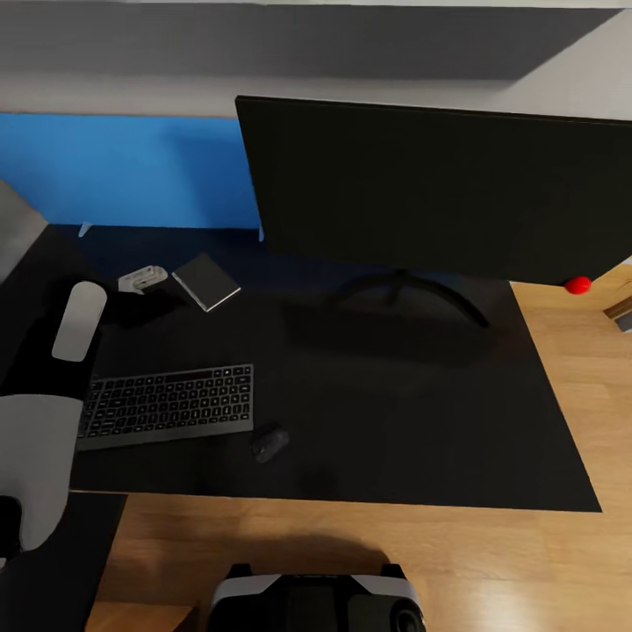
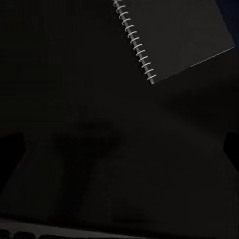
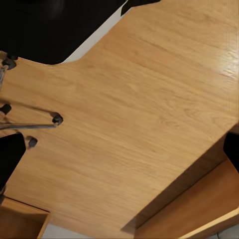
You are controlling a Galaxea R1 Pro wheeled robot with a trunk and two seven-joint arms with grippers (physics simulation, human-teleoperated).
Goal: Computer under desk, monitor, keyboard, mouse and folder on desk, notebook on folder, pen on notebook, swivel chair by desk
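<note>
left gripper [image 1: 142,281] beside notebook [image 1: 206,282], jaw state indeterminate; risk: careless descent shoves notebook toward monitor [image 1: 421,189].

On the black surface [image 1: 421,439] with its bright blue back panel, the large black monitor [image 1: 430,189] stands upright on a thin curved arc stand, a red dot at one lower corner. The slim silver-grey keyboard [image 1: 167,405] with black keys lies flat near the front edge, and the small dark mouse [image 1: 269,441] sits just beside its right end. Behind the keyboard, the thin dark notebook [image 1: 206,282] lies flat and turned at an angle, its white spiral binding showing in the left wrist view.
</note>
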